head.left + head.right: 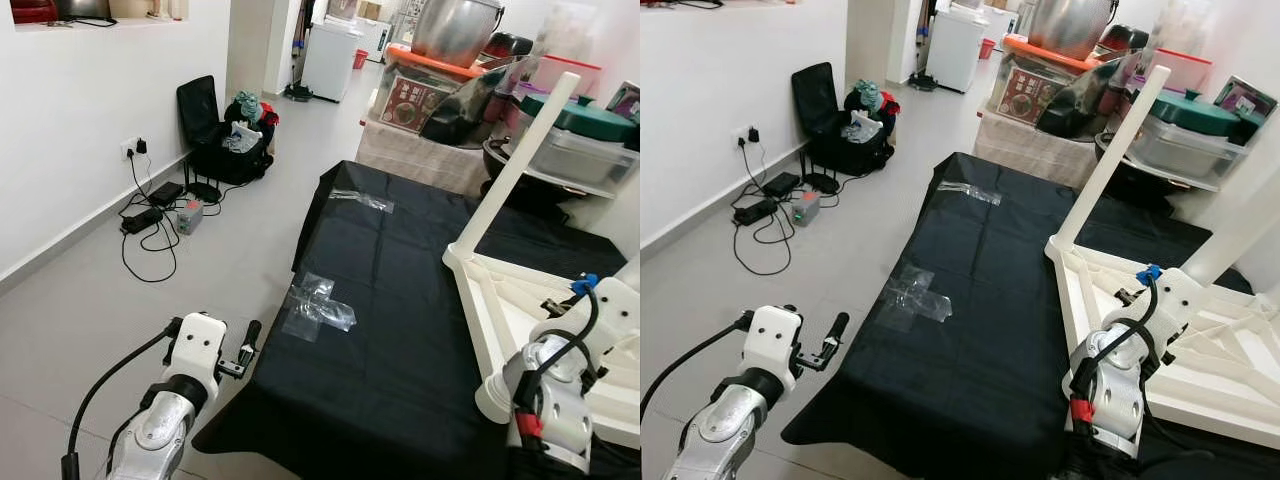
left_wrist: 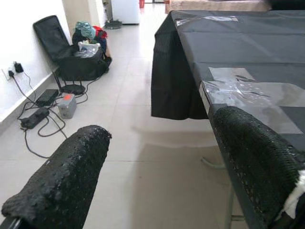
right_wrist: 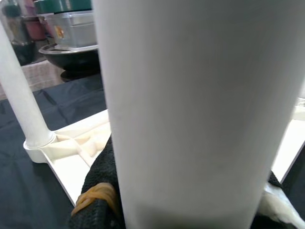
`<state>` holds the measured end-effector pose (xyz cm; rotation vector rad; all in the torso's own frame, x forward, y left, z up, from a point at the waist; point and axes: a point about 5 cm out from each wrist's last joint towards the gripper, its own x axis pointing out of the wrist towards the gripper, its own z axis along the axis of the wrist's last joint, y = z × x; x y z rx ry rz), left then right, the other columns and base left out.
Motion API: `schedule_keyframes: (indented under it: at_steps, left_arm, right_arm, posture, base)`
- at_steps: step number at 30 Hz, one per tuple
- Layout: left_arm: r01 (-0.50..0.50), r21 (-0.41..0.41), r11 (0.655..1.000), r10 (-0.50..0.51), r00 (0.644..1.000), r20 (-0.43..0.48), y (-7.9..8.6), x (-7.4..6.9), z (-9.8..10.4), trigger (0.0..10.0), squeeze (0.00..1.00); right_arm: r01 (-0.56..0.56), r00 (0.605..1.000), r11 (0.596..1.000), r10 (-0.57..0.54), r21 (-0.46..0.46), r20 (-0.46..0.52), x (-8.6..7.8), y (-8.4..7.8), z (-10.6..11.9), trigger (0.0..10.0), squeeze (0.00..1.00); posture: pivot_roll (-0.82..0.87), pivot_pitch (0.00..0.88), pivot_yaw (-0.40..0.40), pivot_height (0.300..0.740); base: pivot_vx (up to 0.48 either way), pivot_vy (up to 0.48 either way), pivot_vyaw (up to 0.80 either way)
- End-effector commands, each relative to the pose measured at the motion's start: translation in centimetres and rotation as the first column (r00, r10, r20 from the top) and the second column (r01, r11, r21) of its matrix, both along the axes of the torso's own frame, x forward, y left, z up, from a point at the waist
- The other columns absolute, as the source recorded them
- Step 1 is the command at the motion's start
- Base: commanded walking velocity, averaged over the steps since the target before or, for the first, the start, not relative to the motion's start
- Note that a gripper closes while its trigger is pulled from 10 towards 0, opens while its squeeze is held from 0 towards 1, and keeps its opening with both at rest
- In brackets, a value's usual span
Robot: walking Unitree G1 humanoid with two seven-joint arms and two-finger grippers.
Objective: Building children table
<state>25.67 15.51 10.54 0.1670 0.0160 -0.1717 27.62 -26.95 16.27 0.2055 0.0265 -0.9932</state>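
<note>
The right gripper (image 3: 190,210) is closed around a white table leg (image 3: 190,95) above the upturned tabletop (image 1: 1200,390) on the black cloth (image 1: 400,300), the left gripper (image 2: 157,176) hangs open, and a tilted leg could jam.

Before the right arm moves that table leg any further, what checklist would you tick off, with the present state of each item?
1. Right claw around a white leg: ok; the leg stands between its fingers.
2. Tabletop lies upside down on the black cloth: ok.
3. Far leg stands in its corner socket: ok.
4. Held leg seated in a socket: cannot tell, its base is hidden.
5. Left claw free and open, off the cloth's edge: ok.
6. Tape on the cloth away from the tabletop: ok.
</note>
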Motion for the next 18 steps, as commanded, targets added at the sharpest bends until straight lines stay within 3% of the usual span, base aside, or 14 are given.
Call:
schedule_keyframes:
  at_steps: [1,5,7,8,9,10,11,12,13,14,16,17,18]
  left_arm:
    - [0.016,-0.01,1.0,-0.016,1.0,0.0,-0.5,0.1,-0.1,10.0,0.0]
    - [0.017,-0.01,1.0,-0.017,1.0,0.001,-0.6,0.1,-0.1,10.0,0.0]
    - [0.017,-0.009,1.0,-0.017,1.0,0.002,-0.5,0.2,0.0,10.0,0.0]
    - [0.017,-0.009,1.0,-0.017,1.0,0.004,-0.5,0.2,0.0,10.0,0.0]
    - [0.018,-0.008,1.0,-0.018,1.0,0.005,-0.5,0.3,0.0,10.0,0.0]
    - [0.018,-0.008,1.0,-0.018,1.0,0.005,-0.5,0.3,0.0,10.0,0.0]
    - [0.019,-0.008,1.0,-0.019,1.0,0.006,-0.5,0.3,0.1,10.0,0.0]
    - [0.019,-0.008,1.0,-0.019,1.0,0.006,-0.5,0.3,0.1,10.0,0.0]
    - [0.02,-0.008,1.0,-0.019,1.0,0.006,-0.6,0.3,0.0,10.0,0.0]
    - [0.02,-0.008,1.0,-0.019,1.0,0.006,-0.6,0.3,0.0,10.0,0.0]
    - [0.019,-0.008,1.0,-0.019,1.0,0.007,-0.6,0.2,0.0,10.0,0.0]
    - [0.019,-0.008,1.0,-0.019,1.0,0.007,-0.6,0.2,0.0,10.0,0.0]
    - [0.016,-0.009,1.0,-0.016,1.0,0.009,-0.6,0.3,0.0,10.0,0.0]
  right_arm:
    - [0.113,0.988,0.993,-0.108,0.038,-0.107,-1.5,-1.7,-2.4,0.0,0.0]
    - [0.115,0.989,0.993,-0.111,0.039,-0.093,-1.2,-1.8,-2.0,0.0,0.0]
    - [0.062,0.995,0.997,-0.058,0.044,-0.08,-0.5,-1.6,-1.6,0.0,0.0]
    - [-0.125,0.992,0.991,0.125,0.055,-0.006,1.0,-0.8,-0.8,10.0,0.37]
    - [-0.283,0.957,0.958,0.28,0.045,0.071,2.2,-0.5,0.4,10.0,1.0]
    - [-0.283,0.957,0.958,0.28,0.045,0.071,2.2,-0.5,0.4,10.0,1.0]
    - [-0.388,0.916,0.921,0.383,0.023,0.12,2.9,-0.5,1.4,10.0,1.0]
    - [-0.388,0.916,0.921,0.383,0.023,0.12,2.9,-0.5,1.4,10.0,1.0]
    - [-0.5,0.855,0.866,0.493,0.002,0.164,3.3,-0.6,2.2,10.0,0.0]
    - [-0.5,0.855,0.866,0.493,0.002,0.164,3.3,-0.6,2.2,10.0,0.0]
    - [-0.57,0.806,0.821,0.561,-0.009,0.189,3.3,-0.7,2.9,10.0,0.0]
    - [-0.57,0.806,0.821,0.561,-0.009,0.189,3.3,-0.7,2.9,10.0,0.0]
    - [-0.66,0.732,0.75,0.654,-0.04,0.189,3.0,-0.7,3.3,10.0,0.0]
  posture:
    - [0.1,0.0,-0.18,0.74]
    - [0.1,0.0,-0.181,0.74]
    - [0.1,0.0,-0.182,0.74]
    - [0.1,0.0,-0.177,0.74]
    - [0.1,0.0,-0.179,0.74]
    - [0.1,0.0,-0.179,0.74]
    - [0.1,0.0,-0.178,0.74]
    - [0.1,0.0,-0.178,0.74]
    - [0.11,0.0,-0.183,0.74]
    - [0.11,0.0,-0.183,0.74]
    - [0.11,0.0,-0.183,0.74]
    - [0.11,0.0,-0.183,0.74]
    - [0.11,0.0,-0.186,0.74]
  base:
    - [0.0,0.0,0.0]
    - [0.0,0.0,0.0]
    - [0.0,0.0,0.0]
    - [0.0,0.0,0.0]
    - [0.0,0.0,0.0]
    - [0.0,0.0,0.0]
    - [0.0,0.0,0.0]
    - [0.0,0.0,0.0]
    - [0.0,0.0,0.0]
    - [0.0,0.0,0.0]
    - [0.0,0.0,0.0]
    - [0.0,0.0,0.0]
    - [0.0,0.0,0.0]
